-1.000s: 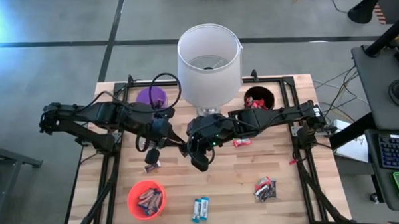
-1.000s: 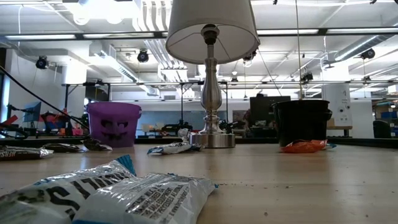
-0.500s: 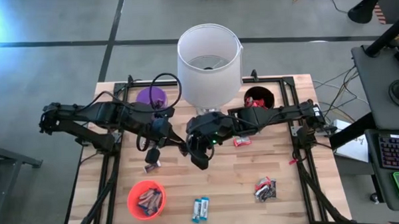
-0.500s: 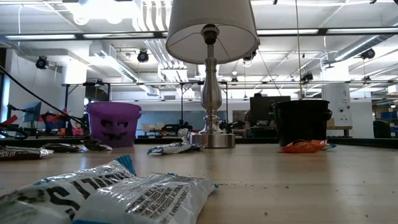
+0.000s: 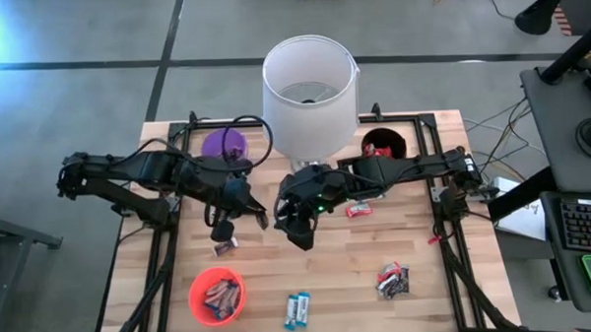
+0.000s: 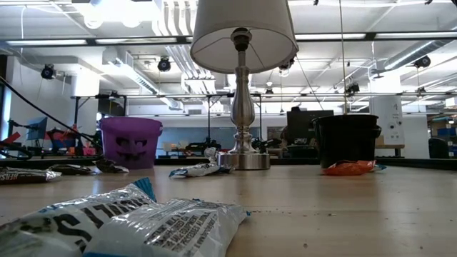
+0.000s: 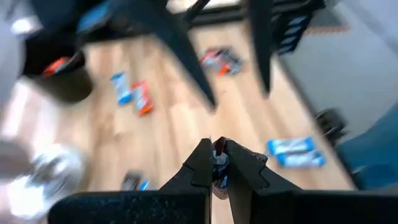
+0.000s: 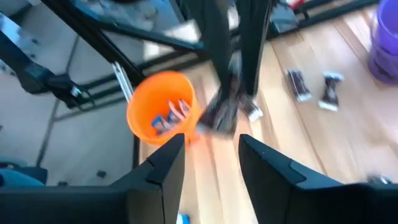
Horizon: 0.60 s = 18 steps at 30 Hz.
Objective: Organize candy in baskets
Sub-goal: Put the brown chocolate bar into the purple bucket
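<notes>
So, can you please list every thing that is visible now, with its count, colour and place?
lamp: one, white shade on metal base, table's far middle.
purple basket: one, far left.
black basket: one, far right, red candy inside.
orange basket: one, near left, candy inside.
blue-and-white candy: two, near edge, middle.
red candy: one, right of centre.
mixed candy pile: one, near right.
dark candy: one, below the left gripper.
left gripper: shut on a small candy, left of centre.
right gripper: open, table centre.
</notes>
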Each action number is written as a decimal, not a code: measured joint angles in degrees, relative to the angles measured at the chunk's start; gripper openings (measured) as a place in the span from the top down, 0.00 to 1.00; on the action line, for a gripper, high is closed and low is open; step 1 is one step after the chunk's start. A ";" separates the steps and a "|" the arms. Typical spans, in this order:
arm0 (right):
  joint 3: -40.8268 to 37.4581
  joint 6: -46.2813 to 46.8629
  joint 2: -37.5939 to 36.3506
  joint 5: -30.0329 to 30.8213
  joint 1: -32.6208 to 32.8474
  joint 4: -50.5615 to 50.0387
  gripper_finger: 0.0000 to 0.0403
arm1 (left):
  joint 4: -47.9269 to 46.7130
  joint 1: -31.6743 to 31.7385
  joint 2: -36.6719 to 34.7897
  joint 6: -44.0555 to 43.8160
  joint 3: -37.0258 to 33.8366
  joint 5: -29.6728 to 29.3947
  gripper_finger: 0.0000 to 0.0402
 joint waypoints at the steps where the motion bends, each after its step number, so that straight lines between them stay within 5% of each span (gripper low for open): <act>1: 0.13 -0.02 -0.05 0.01 -0.10 -1.62 0.64 | -1.60 0.04 -0.13 0.04 0.00 -1.82 1.00; 7: 0.23 1.69 -0.02 2.40 -0.58 -11.79 0.63 | -13.42 2.47 -0.22 -0.64 0.00 -11.32 1.00; 18: 0.23 0.84 0.00 3.19 -0.47 -29.56 0.66 | -21.08 17.61 -0.53 4.14 0.00 -9.92 1.00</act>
